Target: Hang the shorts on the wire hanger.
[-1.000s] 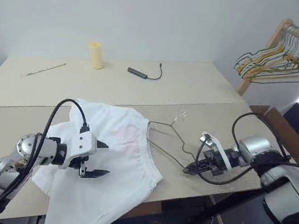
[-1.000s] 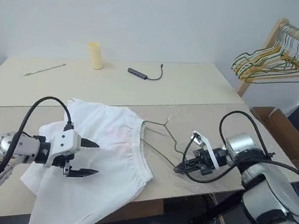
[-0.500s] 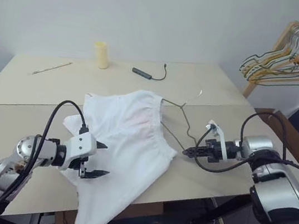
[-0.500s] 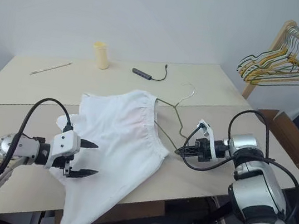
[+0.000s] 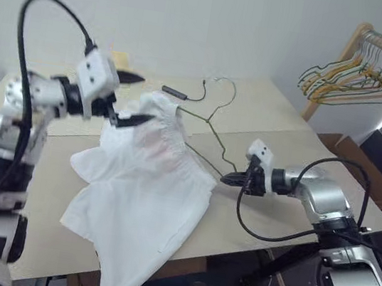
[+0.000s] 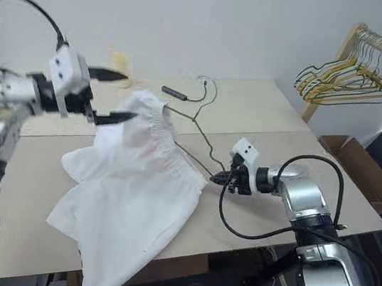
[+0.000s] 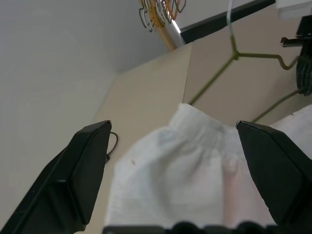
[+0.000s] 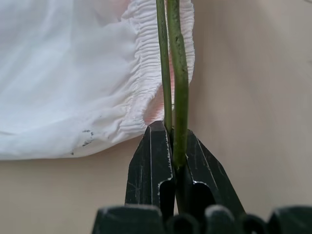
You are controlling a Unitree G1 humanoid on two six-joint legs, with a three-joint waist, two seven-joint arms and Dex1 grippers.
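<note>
The white shorts point(image 5: 144, 193) hang with one side of their gathered waistband point(image 6: 154, 112) lifted off the table on the wire hanger point(image 5: 204, 127); the rest trails over the table's front edge. My right gripper point(image 5: 232, 180) is shut on the hanger's lower wire point(image 8: 178, 73), holding it tilted with the hook point(image 5: 218, 82) raised. My left gripper point(image 6: 115, 94) is open and raised at the lifted waistband, its lower finger point(image 5: 137, 119) against or just before the cloth. In the left wrist view the shorts point(image 7: 195, 165) lie between and beyond the two spread fingers point(image 7: 83, 170).
A beige table point(image 5: 297, 152) carries a yellow cylinder point(image 6: 121, 59) and a dark cable with an adapter point(image 5: 177, 93) at the back. A wooden rack with a bunch of hangers point(image 5: 348, 80) stands far right, above a cardboard box point(image 5: 352, 149).
My left gripper, still open, has risen from low over the front of the shorts to the waistband. The right gripper has tilted the hanger up, lifting the waistband off the table.
</note>
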